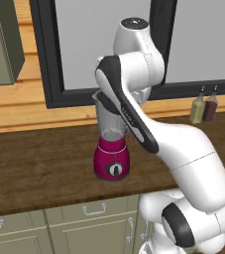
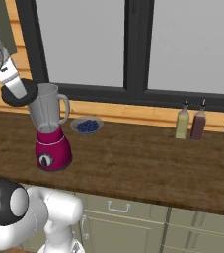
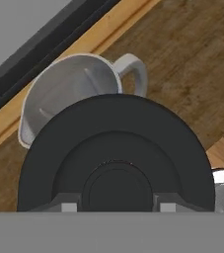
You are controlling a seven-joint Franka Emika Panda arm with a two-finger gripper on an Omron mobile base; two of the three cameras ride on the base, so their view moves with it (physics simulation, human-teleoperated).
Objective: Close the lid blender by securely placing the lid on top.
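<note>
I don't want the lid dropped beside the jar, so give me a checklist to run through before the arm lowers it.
1. Round dark grey-black lid gripped: ok, the gripper is shut on its raised centre.
2. Clear greyish jar of the magenta-based blender open on top: ok.
3. Blender upright on the brown wooden counter: ok.
4. Lid centred over the jar mouth: not ok, the hand view shows the mouth offset toward the window.
5. Lid level: cannot tell.
6. Blue-filled small bowl and two bottles out of the way: ok.

We see a matt dark lid [image 3: 116, 148], a clear glassy blender [image 1: 111, 144] jar on a glossy magenta base, a grained brown wood surface [image 2: 143, 158]
</note>
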